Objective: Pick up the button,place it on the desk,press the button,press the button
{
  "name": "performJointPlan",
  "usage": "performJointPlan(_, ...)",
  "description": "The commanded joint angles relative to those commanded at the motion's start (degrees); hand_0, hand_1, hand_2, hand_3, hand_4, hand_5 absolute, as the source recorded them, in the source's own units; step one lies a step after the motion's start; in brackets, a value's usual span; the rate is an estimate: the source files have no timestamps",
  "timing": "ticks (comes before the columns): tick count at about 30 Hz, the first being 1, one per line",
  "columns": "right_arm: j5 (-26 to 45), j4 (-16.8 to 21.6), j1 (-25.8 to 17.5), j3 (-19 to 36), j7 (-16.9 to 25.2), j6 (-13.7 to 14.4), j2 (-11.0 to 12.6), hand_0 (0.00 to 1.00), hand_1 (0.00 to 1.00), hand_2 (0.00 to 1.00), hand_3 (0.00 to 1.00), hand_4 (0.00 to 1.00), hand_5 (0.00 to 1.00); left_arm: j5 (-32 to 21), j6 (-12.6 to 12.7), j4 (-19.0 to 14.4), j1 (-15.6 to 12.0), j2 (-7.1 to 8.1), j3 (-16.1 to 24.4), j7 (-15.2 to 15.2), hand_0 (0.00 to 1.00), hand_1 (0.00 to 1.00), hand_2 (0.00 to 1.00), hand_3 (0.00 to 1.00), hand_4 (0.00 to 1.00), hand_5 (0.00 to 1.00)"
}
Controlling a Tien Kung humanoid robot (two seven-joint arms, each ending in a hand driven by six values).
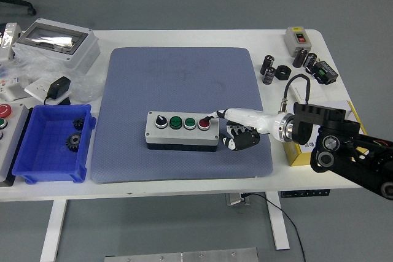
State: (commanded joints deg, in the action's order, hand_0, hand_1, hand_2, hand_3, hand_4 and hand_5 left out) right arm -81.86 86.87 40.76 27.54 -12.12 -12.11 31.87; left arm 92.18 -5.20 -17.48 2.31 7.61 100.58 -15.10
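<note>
I worked in an electrical lab or workshop: white counter (184,36) on grey floor, blue parts bin (52,145) holding gears (75,141), a grey enclosure (55,42), loose capacitors (269,69), switch boxes (298,38), blue mat (181,84).

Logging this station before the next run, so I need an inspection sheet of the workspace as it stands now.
Surface: white table, blue mat on it.
Job's things: button box on the mat, red button rightmost.
Clutter: blue bin holding gears, grey enclosure, black capacitors.
Grippers: right robot hand at the box's right end, index finger extended at the red button; left not seen.
Cables: black cable at the wrist.
Surroundings: grey floor.
</note>
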Motion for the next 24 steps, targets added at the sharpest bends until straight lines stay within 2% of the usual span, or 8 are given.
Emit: performJointPlan(24, -2.7, 0.1, 0.9, -2.3, 0.2, 2.2, -0.2, 0.057, 0.124, 0.149, 0.856, 0.239, 0.1, 0.0, 0.0, 0.1, 0.0, -0.06, 0.0, 0.2, 0.514, 0.493, 0.484, 0.775, 0.002, 0.002)
